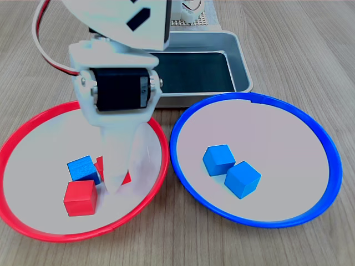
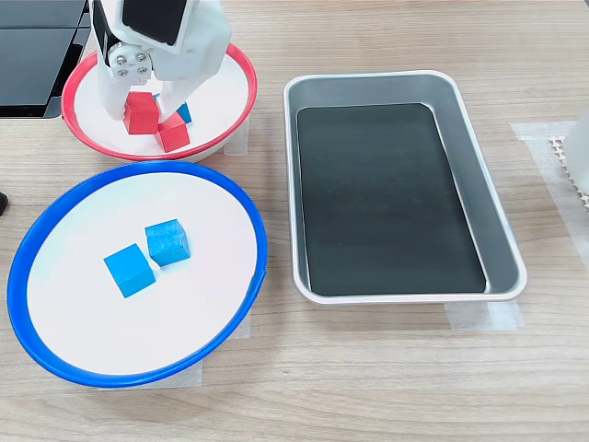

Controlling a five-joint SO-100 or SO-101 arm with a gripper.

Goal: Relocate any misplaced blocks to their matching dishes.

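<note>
The red-rimmed dish (image 1: 33,124) (image 2: 235,64) holds one blue cube (image 1: 83,168) (image 2: 185,113) and red cubes (image 1: 80,198) (image 2: 141,112). Another red cube (image 1: 127,178) (image 2: 173,133) is partly hidden behind the white fingers (image 1: 119,160). My gripper (image 1: 115,180) (image 2: 140,97) reaches down into this dish, open. In the second exterior view its jaws straddle the leftmost red cube. In the first exterior view the blue cube lies just left of the fingers. The blue-rimmed dish (image 1: 310,127) (image 2: 55,350) holds two blue cubes (image 1: 219,159) (image 2: 167,241).
A rectangular grey metal tray (image 1: 238,55) (image 2: 497,239) with a dark bottom stands behind the dishes in the first exterior view, and right of them in the second exterior view. The arm's white body and black servo (image 1: 119,88) hang over the red-rimmed dish. Bare wooden table surrounds everything.
</note>
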